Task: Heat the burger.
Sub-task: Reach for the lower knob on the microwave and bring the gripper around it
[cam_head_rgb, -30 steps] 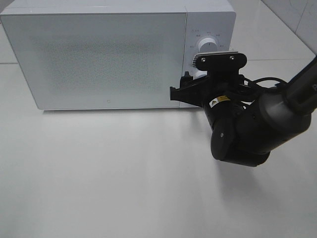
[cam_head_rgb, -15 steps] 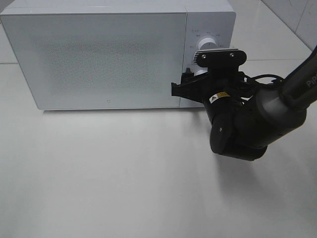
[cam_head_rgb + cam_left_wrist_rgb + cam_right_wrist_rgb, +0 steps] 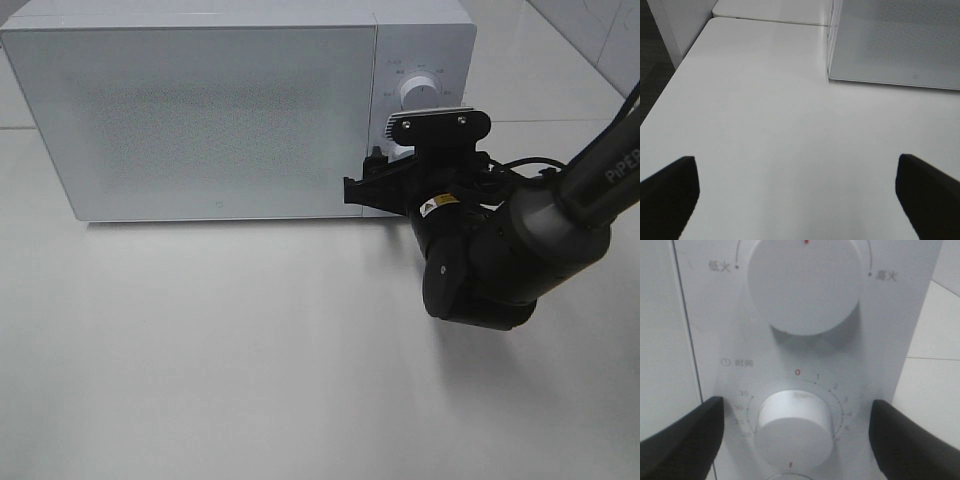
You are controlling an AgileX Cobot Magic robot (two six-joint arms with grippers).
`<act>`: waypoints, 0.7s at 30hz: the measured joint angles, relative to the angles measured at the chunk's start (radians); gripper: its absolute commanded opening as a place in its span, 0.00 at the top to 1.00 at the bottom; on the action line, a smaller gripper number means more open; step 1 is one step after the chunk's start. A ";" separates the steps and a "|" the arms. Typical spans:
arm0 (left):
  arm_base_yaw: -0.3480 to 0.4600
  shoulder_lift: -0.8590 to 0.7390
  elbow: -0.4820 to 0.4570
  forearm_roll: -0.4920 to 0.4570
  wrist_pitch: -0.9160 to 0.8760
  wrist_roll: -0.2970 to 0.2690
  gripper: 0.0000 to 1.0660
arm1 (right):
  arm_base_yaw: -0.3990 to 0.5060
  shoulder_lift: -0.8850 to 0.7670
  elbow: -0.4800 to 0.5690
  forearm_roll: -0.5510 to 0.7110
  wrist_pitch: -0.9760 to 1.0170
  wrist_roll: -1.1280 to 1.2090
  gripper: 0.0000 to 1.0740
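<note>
The burger is out of view. The white microwave [image 3: 210, 110] stands at the back of the table with its door shut. My right gripper [image 3: 388, 165] is open at the control panel on the microwave's right side. In the right wrist view its two fingers [image 3: 680, 440] stand apart on either side of the lower timer knob [image 3: 795, 427], without touching it, with the gripper [image 3: 797, 437] centred on it. The knob's red mark sits below the dial's 0. The upper power knob [image 3: 805, 285] is above it. My left gripper [image 3: 800, 200] is open and empty over bare table.
The microwave's front left corner [image 3: 895, 40] shows in the left wrist view. The white table [image 3: 250, 350] stretches in front of the microwave. Its left edge [image 3: 670, 85] drops to a dark floor. The right arm's black body [image 3: 500, 260] hangs over the table's right part.
My right gripper has shifted slightly downward at the control panel, so more of the upper knob shows. The microwave has not moved.
</note>
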 measured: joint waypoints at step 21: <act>0.000 0.000 0.000 0.000 0.000 0.000 0.06 | 0.000 0.000 0.001 -0.011 0.005 0.002 1.00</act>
